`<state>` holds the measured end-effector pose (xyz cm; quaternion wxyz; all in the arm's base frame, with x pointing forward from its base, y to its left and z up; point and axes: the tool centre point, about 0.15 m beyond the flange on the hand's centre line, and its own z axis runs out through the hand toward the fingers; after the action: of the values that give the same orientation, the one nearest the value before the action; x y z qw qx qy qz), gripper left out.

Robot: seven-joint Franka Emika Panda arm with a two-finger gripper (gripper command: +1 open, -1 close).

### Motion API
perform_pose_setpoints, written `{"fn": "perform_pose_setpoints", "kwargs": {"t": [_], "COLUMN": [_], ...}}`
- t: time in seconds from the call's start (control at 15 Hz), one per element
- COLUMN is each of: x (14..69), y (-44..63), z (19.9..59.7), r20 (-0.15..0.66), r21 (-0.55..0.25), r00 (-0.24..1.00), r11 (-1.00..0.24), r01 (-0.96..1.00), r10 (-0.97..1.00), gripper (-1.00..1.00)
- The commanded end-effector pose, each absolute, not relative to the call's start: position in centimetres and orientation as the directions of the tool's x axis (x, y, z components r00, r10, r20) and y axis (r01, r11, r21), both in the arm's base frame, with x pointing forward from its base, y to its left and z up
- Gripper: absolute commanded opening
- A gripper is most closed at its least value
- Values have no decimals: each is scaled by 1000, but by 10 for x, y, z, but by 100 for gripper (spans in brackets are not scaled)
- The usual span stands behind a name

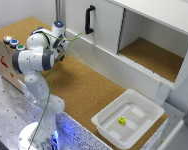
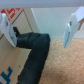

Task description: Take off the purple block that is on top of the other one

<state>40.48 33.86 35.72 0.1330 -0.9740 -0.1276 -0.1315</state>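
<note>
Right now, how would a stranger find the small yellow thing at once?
Start at the cork counter and follow it to the exterior view's right end, where a white plastic tub sits. The yellow cube lies alone inside, the only coloured thing on the white floor.

purple blocks unseen, end effector (image 2: 39,25) fingertips both in view

The exterior view is evenly and brightly lit but soft and low in detail, with the white bin (image 1: 128,118) and the cabinet (image 1: 144,30) close to washed out and only faint shadows on the cork tabletop (image 1: 89,85). A blue glow shows at the arm's base (image 1: 59,131). The wrist view is dimmer and blurred throughout, its near parts quite out of focus.
</note>
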Motion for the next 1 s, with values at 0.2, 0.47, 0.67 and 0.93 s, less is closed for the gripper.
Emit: {"fn": "perform_pose_setpoints", "kwargs": {"t": [0.2,0.47,0.67,0.93], "x": [377,375,379,381], "y": [314,337,356,391], "z": [448,477,502,522], "r20": [276,253,242,165], "r21": [-70,-51,-26,0], "r00": [882,768,660,461], "r11": [-907,-784,-675,-468], "r01": [416,618,737,884], "r10": [383,589,712,872], "gripper": [100,100,100,100]}}
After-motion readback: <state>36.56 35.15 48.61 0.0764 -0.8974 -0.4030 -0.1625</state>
